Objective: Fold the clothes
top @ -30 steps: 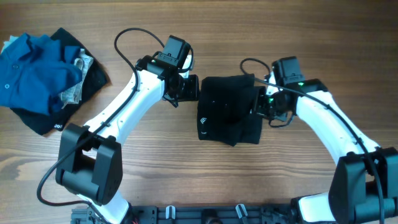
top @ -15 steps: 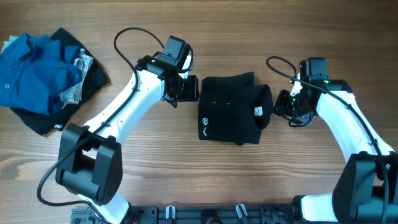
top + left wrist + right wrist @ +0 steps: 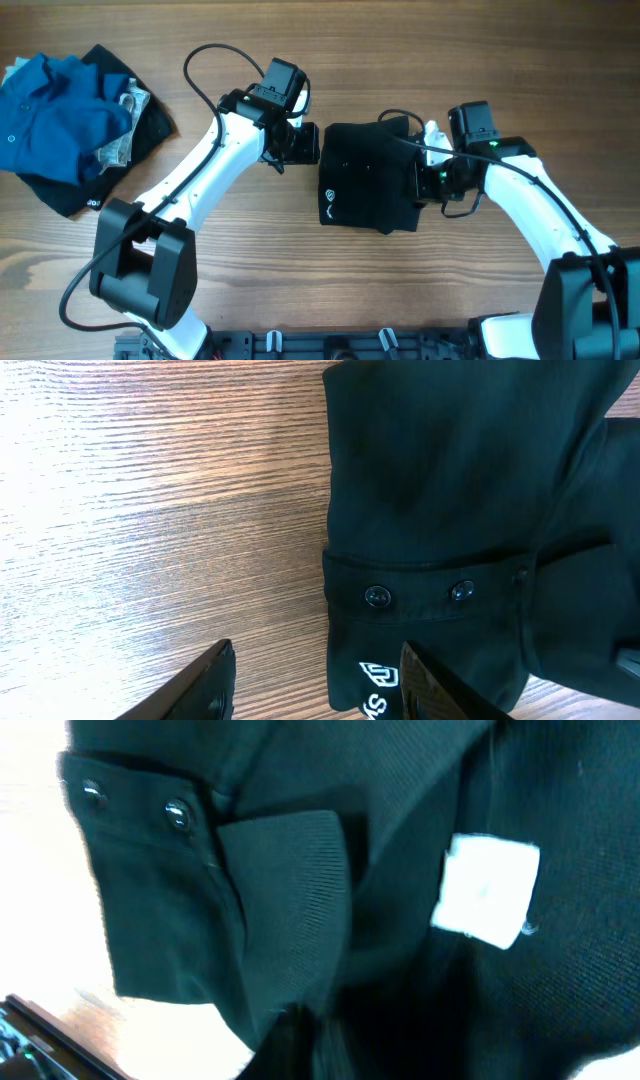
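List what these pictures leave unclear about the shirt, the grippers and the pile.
1. Right wrist view: the right gripper has its fingertips lost in blur against the black shirt; whether it grips cloth is unclear.
2. Left wrist view: the white logo is cut off by the bottom edge.
3. Overhead: the blue shirt covers most of a dark garment.

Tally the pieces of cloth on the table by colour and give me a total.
Black: 2, the folded black shirt of soft fabric in the middle and a crumpled black garment under the blue one
Blue: 1, the bright blue buttoned shirt
Grey-green: 1, the small patterned cloth
Total: 4
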Tool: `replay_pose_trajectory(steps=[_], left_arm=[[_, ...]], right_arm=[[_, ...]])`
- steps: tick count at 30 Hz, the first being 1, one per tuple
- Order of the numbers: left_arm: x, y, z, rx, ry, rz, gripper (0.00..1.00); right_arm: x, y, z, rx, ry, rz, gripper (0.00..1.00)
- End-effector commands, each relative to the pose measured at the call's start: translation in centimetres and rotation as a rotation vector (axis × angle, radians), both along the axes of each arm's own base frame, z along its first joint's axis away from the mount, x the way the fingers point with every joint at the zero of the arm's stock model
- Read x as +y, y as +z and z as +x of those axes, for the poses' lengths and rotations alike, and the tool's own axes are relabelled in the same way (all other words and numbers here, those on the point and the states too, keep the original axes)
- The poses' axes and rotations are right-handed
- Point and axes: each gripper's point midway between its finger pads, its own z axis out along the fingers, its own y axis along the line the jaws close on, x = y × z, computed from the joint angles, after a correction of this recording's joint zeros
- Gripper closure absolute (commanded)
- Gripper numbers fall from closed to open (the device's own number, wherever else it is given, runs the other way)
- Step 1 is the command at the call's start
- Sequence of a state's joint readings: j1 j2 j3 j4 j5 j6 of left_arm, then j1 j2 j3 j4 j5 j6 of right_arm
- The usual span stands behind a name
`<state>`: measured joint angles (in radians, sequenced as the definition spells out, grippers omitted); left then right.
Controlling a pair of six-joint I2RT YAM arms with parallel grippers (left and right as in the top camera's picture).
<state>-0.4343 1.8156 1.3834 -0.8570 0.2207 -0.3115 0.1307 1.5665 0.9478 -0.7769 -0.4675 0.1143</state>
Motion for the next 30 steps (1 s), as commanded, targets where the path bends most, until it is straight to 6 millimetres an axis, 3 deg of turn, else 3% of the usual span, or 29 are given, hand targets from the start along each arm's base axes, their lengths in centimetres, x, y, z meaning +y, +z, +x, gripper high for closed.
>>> replay_pose_trajectory(steps=[1, 5, 7, 9, 12, 14, 15, 16, 18, 21, 23, 26, 28, 29, 30], left_arm=[[0.3, 0.1, 0.4, -0.016, -0.011, 0.013, 0.46], [0.3, 0.1, 0.4, -0.016, -0.011, 0.013, 0.46], [0.3, 0.1, 0.4, -0.016, -0.011, 0.013, 0.46], [0.2, 0.1, 0.4, -0.016, -0.011, 0.013, 0.46], [0.2, 0.1, 0.4, -0.016, -0.011, 0.013, 0.46], [0.2, 0.1, 0.4, -0.015, -0.011, 0.013, 0.45], [0.3, 0.0, 0.2, -0.006, -0.012, 0.016, 0.45], [0.5, -0.1, -0.1, 0.006, -0.012, 0.022, 0.43], [0.7, -0.2, -0.7, 0.03, -0.012, 0.033, 0.37], [0.9, -0.7, -1.1, 0.046, -0.013, 0.04, 0.36], [1.0, -1.1, -1.5, 0.057, -0.014, 0.045, 0.35], [1.1, -1.5, -1.7, 0.065, -0.013, 0.049, 0.34], [1.0, -1.4, -1.5, 0.056, -0.014, 0.045, 0.34], [1.0, -1.4, -1.4, 0.053, -0.013, 0.044, 0.34], [1.0, -1.4, -1.4, 0.051, -0.013, 0.043, 0.34]], right_arm=[[-1.3, 0.7, 1.3, -0.049, -0.043, -0.061, 0.96], [-6.7, 2.8, 3.5, -0.109, -0.26, -0.267, 0.96], [-9.0, 3.1, 2.9, -0.079, -0.379, -0.33, 0.96], [-9.7, 2.8, 2.1, -0.036, -0.407, -0.35, 0.96], [-9.2, 2.6, 1.1, 0.008, -0.386, -0.327, 0.92], [-6.3, 3.2, 1.2, -0.035, -0.203, -0.188, 0.72], [-3.9, 4.0, 1.3, -0.081, -0.075, -0.059, 0.57], [-2.8, 4.5, 1.3, -0.099, -0.032, 0.004, 0.45], [-2.6, 3.9, 1.1, -0.088, -0.042, -0.002, 0.35], [-2.9, 1.0, 0.3, -0.034, -0.078, -0.066, 0.31], [-1.6, -0.1, -0.5, -0.017, -0.024, -0.012, 0.32], [1.2, -0.1, -1.5, -0.045, 0.115, 0.104, 0.5], [1.7, -0.2, -1.7, -0.053, 0.147, 0.099, 0.89], [1.4, -0.3, -1.7, -0.05, 0.14, 0.081, 0.96], [1.0, -0.5, -1.5, -0.046, 0.123, 0.054, 0.96]])
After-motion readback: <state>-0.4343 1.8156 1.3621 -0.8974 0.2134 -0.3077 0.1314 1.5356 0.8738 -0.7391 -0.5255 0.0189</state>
